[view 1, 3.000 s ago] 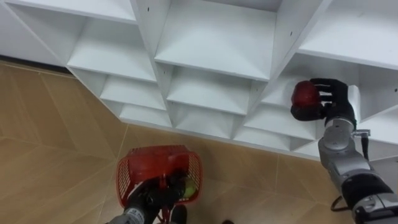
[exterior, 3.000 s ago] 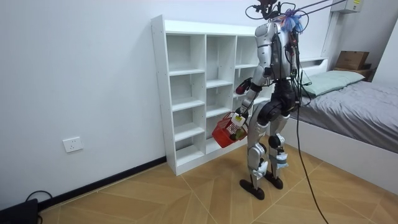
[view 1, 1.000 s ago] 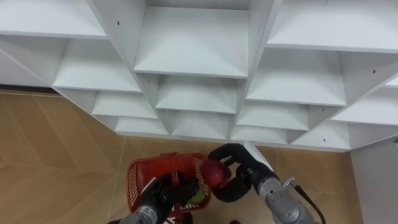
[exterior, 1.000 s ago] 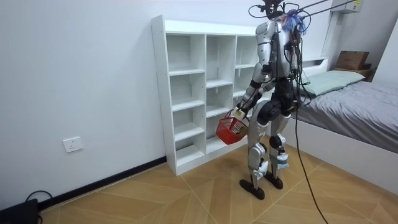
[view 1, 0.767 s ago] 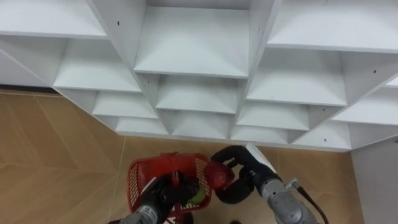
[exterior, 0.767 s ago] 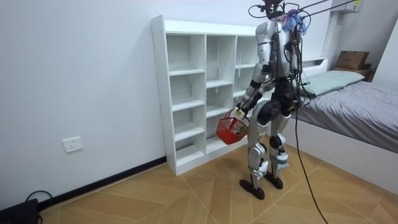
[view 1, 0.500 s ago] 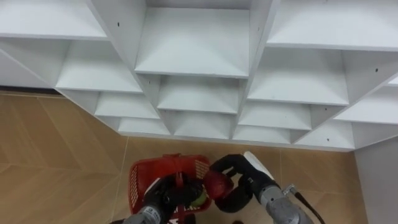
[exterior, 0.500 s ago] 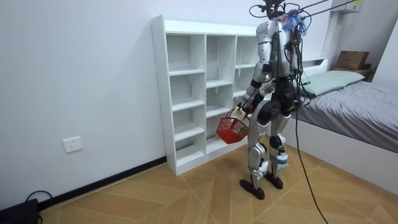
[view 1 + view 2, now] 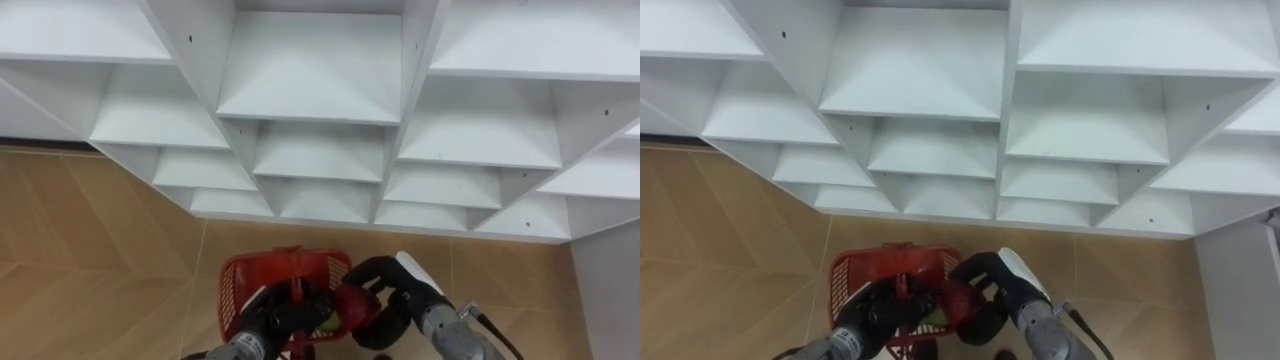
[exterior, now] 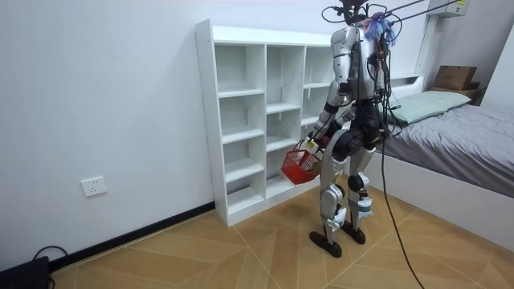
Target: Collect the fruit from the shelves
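Gripping red fruit (image 9: 352, 304), right hand (image 9: 386, 298) now at basket (image 9: 244, 280)

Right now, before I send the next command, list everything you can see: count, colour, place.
white open-shelf closet: one, white, against the wall ahead of the robot
red plastic mesh basket: one, red, hanging low in front of the closet
round red fruit: one, red, at the basket's right rim
small yellow-green fruit: one, yellow-green, inside the basket
wood-pattern floor: brown, below the closet
bed with grey cover: one, grey, room view's right
wall socket: one, white, room view's left
left hand: black, curled on the basket's handle
right hand: black, curled round the red fruit
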{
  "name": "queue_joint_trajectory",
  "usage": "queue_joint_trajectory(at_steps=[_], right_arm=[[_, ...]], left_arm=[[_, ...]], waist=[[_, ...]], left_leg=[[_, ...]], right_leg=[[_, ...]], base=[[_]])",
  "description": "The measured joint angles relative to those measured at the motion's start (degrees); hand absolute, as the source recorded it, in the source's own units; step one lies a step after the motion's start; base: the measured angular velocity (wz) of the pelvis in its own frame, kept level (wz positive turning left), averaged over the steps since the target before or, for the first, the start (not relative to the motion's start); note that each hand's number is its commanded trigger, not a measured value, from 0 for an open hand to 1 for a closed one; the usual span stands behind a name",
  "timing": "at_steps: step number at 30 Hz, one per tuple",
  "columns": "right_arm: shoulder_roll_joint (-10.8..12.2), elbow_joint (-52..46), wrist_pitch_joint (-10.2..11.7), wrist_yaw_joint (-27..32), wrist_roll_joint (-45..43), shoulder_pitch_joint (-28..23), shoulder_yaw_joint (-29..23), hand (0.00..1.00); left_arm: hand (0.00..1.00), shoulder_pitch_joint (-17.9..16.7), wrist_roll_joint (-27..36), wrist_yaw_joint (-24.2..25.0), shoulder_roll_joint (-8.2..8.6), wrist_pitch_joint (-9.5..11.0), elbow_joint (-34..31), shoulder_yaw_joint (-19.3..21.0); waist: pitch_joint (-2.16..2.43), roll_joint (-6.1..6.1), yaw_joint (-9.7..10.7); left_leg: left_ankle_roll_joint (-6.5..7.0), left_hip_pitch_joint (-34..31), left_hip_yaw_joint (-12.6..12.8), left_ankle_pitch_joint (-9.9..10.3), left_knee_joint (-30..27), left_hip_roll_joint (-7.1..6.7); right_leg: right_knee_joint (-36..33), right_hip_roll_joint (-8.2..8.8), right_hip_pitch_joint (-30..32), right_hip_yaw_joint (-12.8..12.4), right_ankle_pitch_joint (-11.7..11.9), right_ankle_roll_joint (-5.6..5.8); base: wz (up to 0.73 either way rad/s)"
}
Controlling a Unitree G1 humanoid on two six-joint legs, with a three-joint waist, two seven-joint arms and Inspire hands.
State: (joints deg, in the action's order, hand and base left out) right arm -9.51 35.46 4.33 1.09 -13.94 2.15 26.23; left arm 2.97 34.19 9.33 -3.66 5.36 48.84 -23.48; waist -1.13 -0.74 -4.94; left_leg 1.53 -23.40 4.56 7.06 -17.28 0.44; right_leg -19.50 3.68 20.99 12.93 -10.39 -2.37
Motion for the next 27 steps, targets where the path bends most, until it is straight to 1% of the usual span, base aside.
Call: queue_joint_trajectory(at_steps=[4, 6, 8, 13, 16, 27], right_arm=[[-0.02, 0.1, -0.01, -0.27, 0.55, 0.13, 0.05, 1.0], [-0.01, 0.18, -0.04, -0.47, 0.64, 0.21, 0.05, 1.0], [0.22, 0.64, -0.08, -0.5, 0.64, 0.38, 0.05, 1.0], [0.82, 2.46, -0.3, -0.95, 0.63, 1.42, 0.08, 1.0], [1.21, 2.46, -0.71, -1.18, 0.63, 1.7, 0.08, 1.0], [1.89, 2.46, -0.89, -0.51, 0.63, 2.54, 0.01, 1.0]], left_arm=[[1.0, 0.13, -0.01, -0.14, 0.46, 0.0, 0.0, -0.57], [1.0, 0.36, -0.01, -0.25, 0.47, 0.0, -0.01, -1.0], [1.0, 0.43, -0.01, -0.36, 0.12, -0.01, -0.44, -1.73], [1.0, 0.55, 0.05, -0.36, 0.27, 0.01, -1.27, -3.17], [1.0, 0.79, 0.2, -0.35, 0.45, 0.01, -1.27, -3.19], [1.0, 1.29, 3.86, -0.34, 0.39, 0.08, -1.27, -3.19]], waist=[[-0.03, -0.05, -0.03], [-0.05, -0.16, -0.04], [-0.04, -0.3, 0.04], [-0.05, -0.38, -0.06], [-0.05, -0.37, -0.09], [-0.1, -0.29, -0.04]], left_leg=[[0.0, -0.09, -0.01, 0.0, -0.05, 0.0], [0.0, -0.09, 0.0, 0.0, -0.05, 0.01], [0.0, -0.08, 0.04, 0.0, -0.07, 0.02], [0.0, -0.08, 0.14, 0.0, -0.07, 0.04], [0.0, -0.06, 0.22, 0.0, -0.07, 0.08], [0.0, -0.06, 0.34, 0.0, -0.13, 0.1]], right_leg=[[0.1, 0.0, 0.0, 0.04, 0.0, 0.0], [0.11, 0.0, -0.01, 0.02, 0.01, 0.0], [0.07, -0.01, -0.01, -0.01, 0.01, 0.0], [0.01, -0.01, 0.03, -0.08, 0.0, 0.0], [-0.07, -0.03, 0.1, -0.19, 0.0, -0.01], [-0.14, -0.02, 0.14, -0.28, 0.0, -0.01]], base=[[0.0], [0.0], [0.0], [0.0], [0.0], [0.0]])
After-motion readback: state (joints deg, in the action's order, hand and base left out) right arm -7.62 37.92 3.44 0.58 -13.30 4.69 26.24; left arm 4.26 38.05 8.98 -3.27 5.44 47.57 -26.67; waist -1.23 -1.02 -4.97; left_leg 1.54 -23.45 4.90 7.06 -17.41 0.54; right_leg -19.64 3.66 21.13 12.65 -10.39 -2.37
